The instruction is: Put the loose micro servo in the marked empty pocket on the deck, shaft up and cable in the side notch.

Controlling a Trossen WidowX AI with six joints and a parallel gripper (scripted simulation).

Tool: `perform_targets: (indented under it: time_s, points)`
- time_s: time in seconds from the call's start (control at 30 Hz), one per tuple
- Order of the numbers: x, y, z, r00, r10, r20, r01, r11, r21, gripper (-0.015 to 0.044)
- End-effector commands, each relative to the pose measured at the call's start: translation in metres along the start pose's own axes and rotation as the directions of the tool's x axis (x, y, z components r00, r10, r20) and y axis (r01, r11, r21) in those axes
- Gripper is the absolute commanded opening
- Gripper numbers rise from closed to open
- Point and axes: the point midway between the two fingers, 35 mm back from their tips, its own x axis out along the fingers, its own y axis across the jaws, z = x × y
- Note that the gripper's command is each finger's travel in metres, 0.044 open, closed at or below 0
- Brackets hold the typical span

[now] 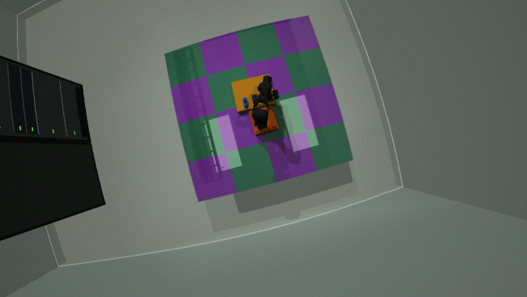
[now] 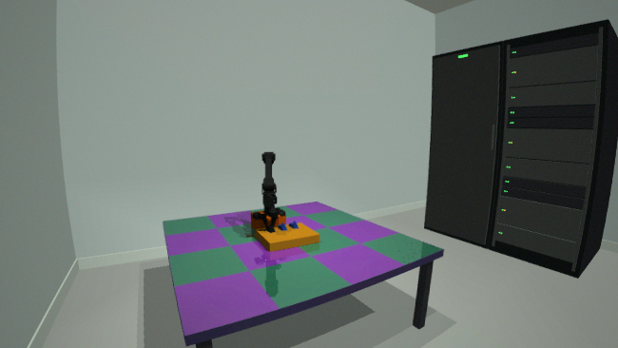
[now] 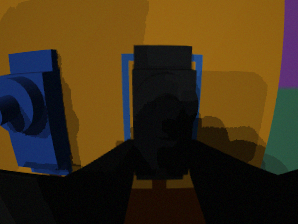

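Observation:
In the wrist view my gripper [image 3: 161, 147] is shut on the loose micro servo [image 3: 162, 106], a dark block held upright between the fingers. The servo hangs right over the blue-outlined empty pocket [image 3: 125, 96] on the orange deck [image 3: 100, 16] [image 1: 240, 88] [image 2: 291, 239]; the blue outline shows on both sides of it. I cannot tell how deep the servo sits, and its cable is hidden. A blue mounted servo [image 3: 29, 112] [image 1: 245, 102] [image 2: 283, 227] sits to the left of the pocket. In the top and exterior views the gripper [image 1: 256, 102] [image 2: 272, 228] is low over the deck.
The arm stands on an orange base block [image 2: 259, 220] beside the deck, on a green and purple checkered table [image 1: 259, 170] [image 2: 228, 295]. A second blue part [image 2: 295, 223] is on the deck. A black server rack [image 2: 523, 143] stands off the table.

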Motion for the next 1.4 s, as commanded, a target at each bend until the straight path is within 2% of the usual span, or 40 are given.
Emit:
perform_targets:
  time_s: [0.0, 0.23, 0.33, 0.5, 0.7, 0.83, 1.03, 1.2, 1.37]
  points:
    - [0.003, 0.0, 0.001, 1.0, -0.002, 0.003, 0.002, 1.0, -0.003, 0.0]
    - [0.001, 0.0, -0.001, 1.0, -0.002, 0.003, 0.002, 1.0, -0.003, 0.0184]
    - [-0.001, 0.0, 0.0, 1.0, -0.002, 0.003, 0.002, 1.0, -0.003, 0.0187]
    - [-0.032, 0.001, -0.003, 1.0, -0.002, 0.003, 0.002, 1.0, -0.003, 0.0187]
    - [-0.034, 0.0, -0.001, 1.0, -0.002, 0.003, 0.002, 1.0, -0.003, 0.0187]
    - [-0.04, -0.001, 0.014, 1.0, -0.005, 0.01, 0.005, 1.0, 0.005, 0.0292]
    - [-0.072, -0.004, 0.063, 1.0, -0.004, 0.013, 0.004, 1.0, 0.001, 0.044]
    - [-0.098, 0.0, 0.105, 1.0, -0.002, 0.014, 0.002, 1.0, -0.002, 0.044]
    - [-0.101, 0.0, 0.11, 1.0, -0.001, 0.014, 0.001, 1.0, -0.003, 0.044]
